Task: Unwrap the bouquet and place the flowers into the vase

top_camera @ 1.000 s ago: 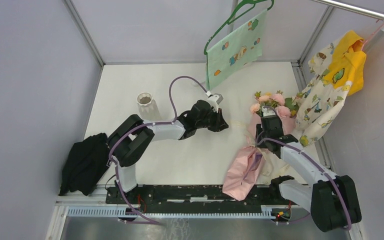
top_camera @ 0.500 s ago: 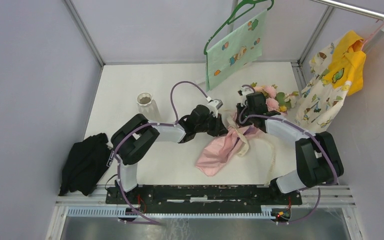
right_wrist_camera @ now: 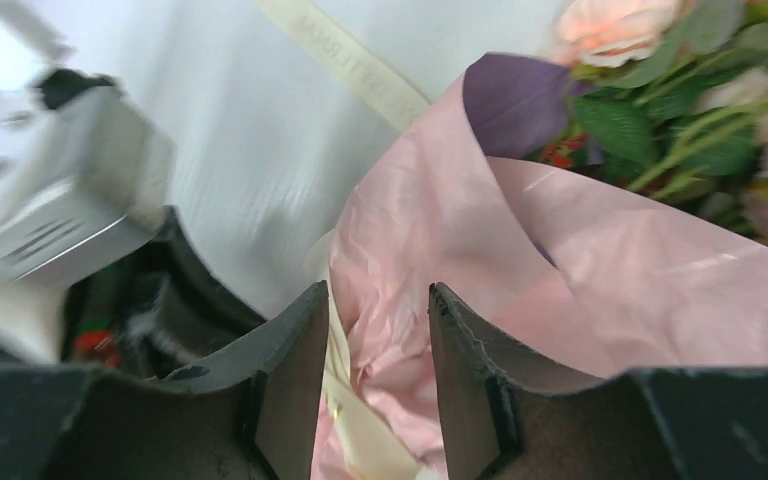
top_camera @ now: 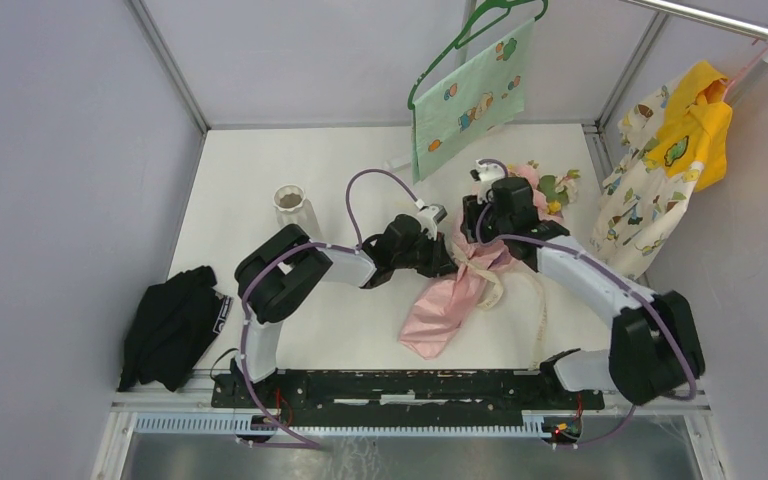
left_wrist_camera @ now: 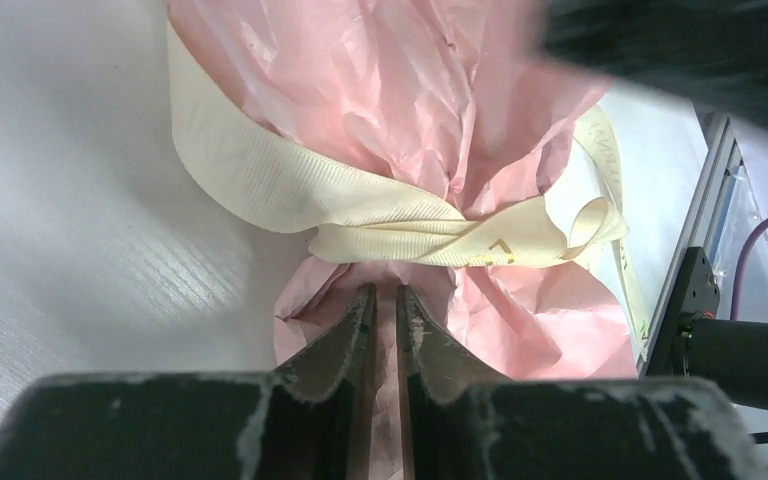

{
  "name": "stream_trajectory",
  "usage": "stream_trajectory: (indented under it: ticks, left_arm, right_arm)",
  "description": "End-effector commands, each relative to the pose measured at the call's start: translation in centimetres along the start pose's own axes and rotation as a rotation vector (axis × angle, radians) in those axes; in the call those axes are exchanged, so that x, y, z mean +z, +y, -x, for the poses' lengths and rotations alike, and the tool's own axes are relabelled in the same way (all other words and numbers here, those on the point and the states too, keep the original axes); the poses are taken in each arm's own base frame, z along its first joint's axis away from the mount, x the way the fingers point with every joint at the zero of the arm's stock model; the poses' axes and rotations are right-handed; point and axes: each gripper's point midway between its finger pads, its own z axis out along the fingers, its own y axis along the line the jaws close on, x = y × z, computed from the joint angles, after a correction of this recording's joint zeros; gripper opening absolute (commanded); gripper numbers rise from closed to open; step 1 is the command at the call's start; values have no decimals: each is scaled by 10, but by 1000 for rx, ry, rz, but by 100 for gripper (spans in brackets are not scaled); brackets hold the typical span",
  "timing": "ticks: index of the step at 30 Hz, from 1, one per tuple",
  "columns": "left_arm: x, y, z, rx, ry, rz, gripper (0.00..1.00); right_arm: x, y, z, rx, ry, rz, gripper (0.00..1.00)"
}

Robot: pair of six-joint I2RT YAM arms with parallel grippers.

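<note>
Far L: vase (top_camera: 291, 210) on the desk (top_camera: 260, 165), same spot as 1 s ago, nothing in it yet.

L arm has come down a bit. The left gripper (left_wrist_camera: 384, 295) now has its tips at the pink wrap, just under the ribbon (left_wrist_camera: 380, 228) knot. Jaws nearly together, only a thin slit; can't tell if a fold is pinched or only touched.

Big change is the bouquet (top_camera: 450, 300). 1 s ago it lay at the R side of the desk, tail toward the near edge. Now it's mid-desk, tail pointing near-left, neck between both grippers. The R arm swung it over.

The right gripper (right_wrist_camera: 378, 292) hovers over the upper wrap, jaws apart w/ crumpled pink paper behind the gap. Reads as no hold on the wrap; purple lining shows just beyond.

The flowers (top_camera: 552, 186) are still in the wrap, heads far R.

Meaning: the bundle is now in reach of both arms, so untying can prob. start, one holding and the other pulling ribbon. Bow tied and wrap on, so it's early. The vase is well apart from the bundle.
</note>
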Motion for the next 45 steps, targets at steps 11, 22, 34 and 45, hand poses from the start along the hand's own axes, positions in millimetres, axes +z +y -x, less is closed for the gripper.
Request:
stream_trajectory:
  ticks: [11,22,34,45]
  left_arm:
    - [10,7,20,-26,-56,76,19]
    - [-15,21,44,10,-113,243,32]
    - [-18,24,52,41,-132,276,45]
    - [-20,4,84,33,-182,251,48]
  right_arm:
    - [-50,6,-31,-67,-67,29,46]
    - [-25,6,-49,-84,-18,17,44]
    - [-22,-18,-66,-64,20,-115,13]
    - [-26,-20,-87,-23,51,-125,12]
